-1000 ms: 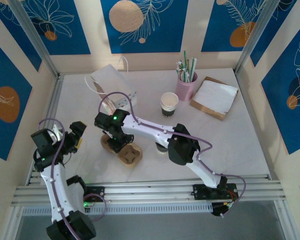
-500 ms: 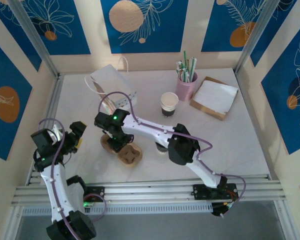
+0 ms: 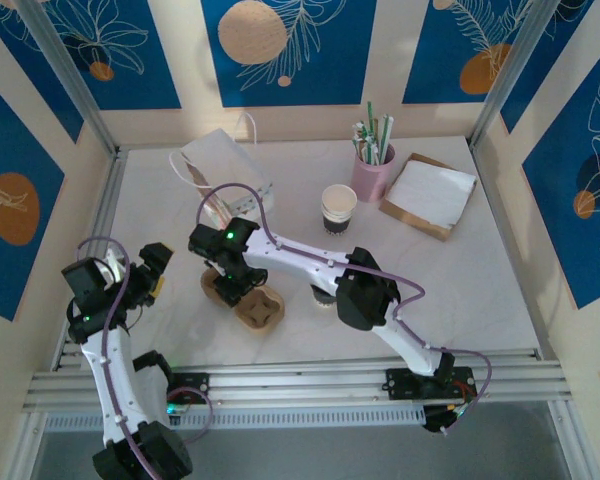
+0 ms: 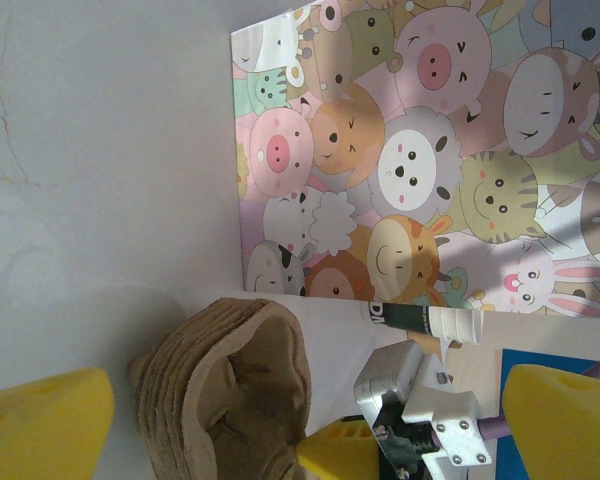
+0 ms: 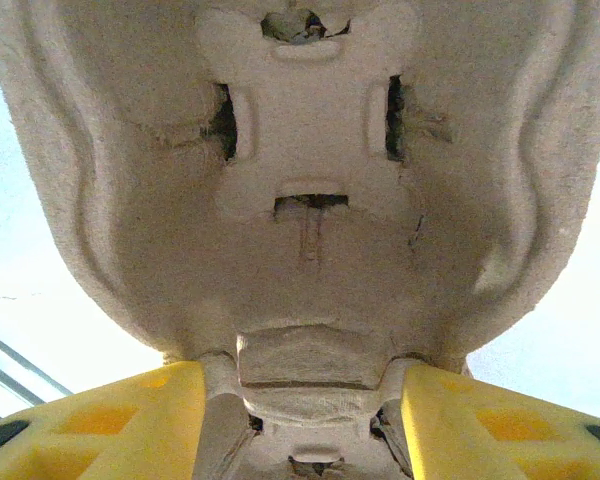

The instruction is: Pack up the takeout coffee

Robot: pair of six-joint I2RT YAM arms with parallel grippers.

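takeout coffee: on the bench, mid-width toward the near edge, just right of the pulp cup carrier; largely hidden under the right arm, lid not discernible.
right gripper: jaws on the carrier's narrow middle bridge, one finger on each side.
left gripper: jaws released, nothing between them; near the left edge, apart from the carrier.
handling, assessed: paper cup light, thin-walled, easily crushed; press-fit lid may lift; contents may spill if tilted.
hold point, assessed: around the side wall below the lid, moderate squeeze, kept upright; not by the lid.
carrier: stiff moulded pulp; visible well vacant.
other items: stack of lidless cups toward the far edge, apart from the coffee.
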